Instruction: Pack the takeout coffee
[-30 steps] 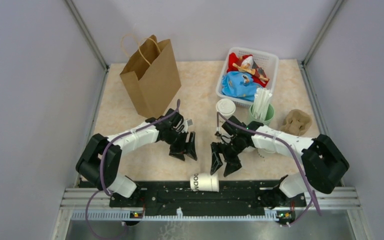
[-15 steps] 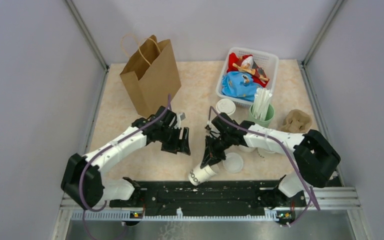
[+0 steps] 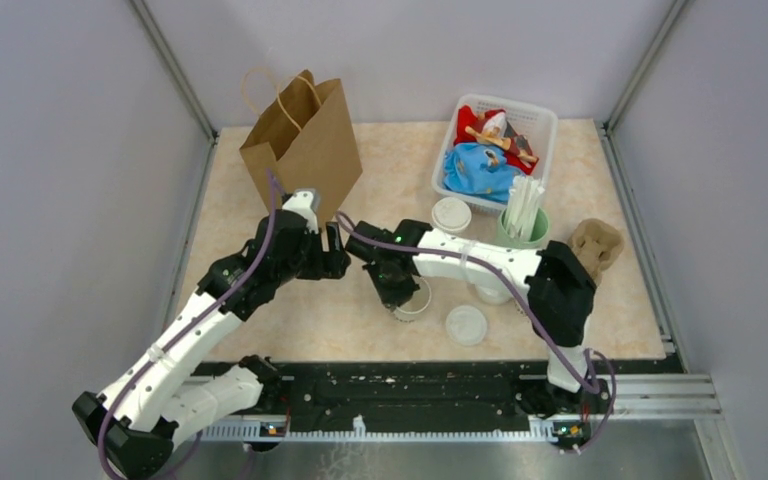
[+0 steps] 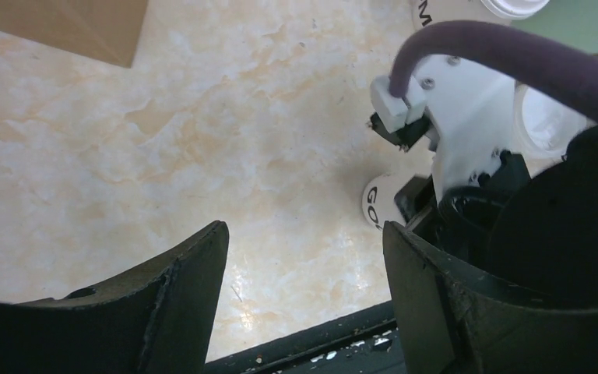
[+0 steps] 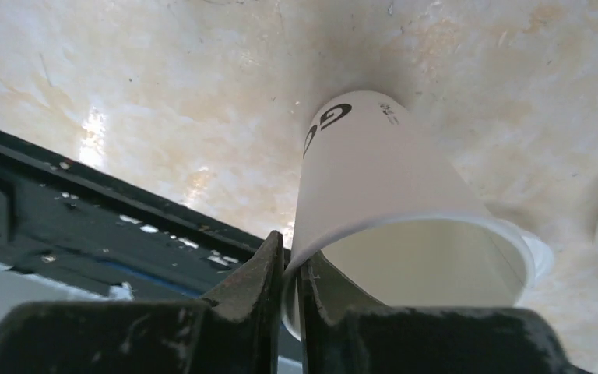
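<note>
Care matters here: the right end effector is clamped only on the thin rim of the white paper cup with black lettering. The cup stands with no lid near the middle of the pale stone-look bench. A slow, straight lift looks safest. The left end effector, fingers apart, could steady the brown paper bag.

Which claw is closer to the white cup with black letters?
Right. The right claw is shut on the cup, its rim wall pinched between the fingers. The left claw is open beside the cup, apart from it.
</note>
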Tool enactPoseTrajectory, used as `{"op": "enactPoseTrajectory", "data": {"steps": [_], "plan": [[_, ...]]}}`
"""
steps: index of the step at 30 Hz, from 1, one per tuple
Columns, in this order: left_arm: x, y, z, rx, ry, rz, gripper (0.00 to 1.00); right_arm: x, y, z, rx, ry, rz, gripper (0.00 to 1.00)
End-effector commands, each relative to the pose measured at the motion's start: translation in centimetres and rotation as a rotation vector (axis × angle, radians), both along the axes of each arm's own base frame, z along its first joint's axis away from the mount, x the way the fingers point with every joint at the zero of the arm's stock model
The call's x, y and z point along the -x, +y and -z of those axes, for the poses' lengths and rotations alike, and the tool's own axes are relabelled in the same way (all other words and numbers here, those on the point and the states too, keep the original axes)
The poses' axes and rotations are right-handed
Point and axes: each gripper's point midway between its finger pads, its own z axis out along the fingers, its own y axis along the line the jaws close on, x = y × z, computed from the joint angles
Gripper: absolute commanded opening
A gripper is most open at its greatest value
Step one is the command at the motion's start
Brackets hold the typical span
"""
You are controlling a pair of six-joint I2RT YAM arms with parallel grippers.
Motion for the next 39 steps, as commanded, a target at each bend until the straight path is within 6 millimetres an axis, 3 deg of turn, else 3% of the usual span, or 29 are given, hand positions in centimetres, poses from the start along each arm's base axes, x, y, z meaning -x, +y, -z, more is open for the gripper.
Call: {"op": "enactPoseTrajectory", "data": {"steps": [1, 2, 3, 5, 7, 10, 13, 15, 19, 22, 25, 30, 39], "plan": [[-0.7, 1.0, -1.2, -0.004, -0.057, -0.065, 0.79, -0.7, -1.8, -1.6, 0.122, -0.100, -0.065, 0.30], [-0.7, 1.1, -1.3, -0.002, -0.059, -0.068, 0.79, -0.5, -1.4, -2.7, 0.090, -0.098, -0.077, 0.46], [-0.7, 1.1, -1.4, 0.000, -0.063, -0.070, 0.79, -0.5, -1.2, -4.4, 0.056, -0.111, -0.082, 0.56], [-0.6, 1.1, -1.5, 0.001, -0.066, -0.068, 0.79, -0.8, -0.9, -8.5, -0.026, -0.158, -0.086, 0.66], [-0.5, 1.3, -1.5, 0.004, -0.067, -0.072, 0.79, -1.3, -1.7, -11.8, -0.099, -0.182, -0.055, 0.70], [-0.5, 1.3, -1.7, 0.013, -0.075, -0.079, 0.79, -2.2, -6.0, -13.0, -0.140, -0.191, 0.062, 0.69], [-0.7, 1.3, -2.3, 0.017, -0.089, -0.081, 0.80, -2.5, -11.0, -9.6, -0.089, -0.193, 0.141, 0.67], [-0.7, 1.3, -2.7, 0.018, -0.100, -0.079, 0.84, -1.8, -12.0, -6.8, -0.060, -0.160, 0.111, 0.66], [-1.1, 1.3, -3.2, 0.017, -0.118, -0.079, 0.91, -0.1, -11.8, -2.1, -0.094, -0.109, 0.050, 0.60], [-1.2, 1.0, -3.5, 0.022, -0.118, -0.072, 0.92, 0.8, -10.1, 0.2, -0.152, -0.122, -0.024, 0.51], [-1.3, 0.6, -3.4, 0.025, -0.114, -0.057, 0.92, 1.5, -9.8, 2.7, -0.066, -0.111, -0.039, 0.41], [-1.3, 0.4, -3.4, 0.033, -0.107, -0.049, 0.92, 1.7, -9.9, 5.4, -0.024, -0.125, 0.004, 0.32], [-0.9, 0.6, -3.4, 0.037, -0.106, -0.047, 0.92, 2.2, -11.1, 7.3, 0.007, -0.118, 0.050, 0.22]]}}
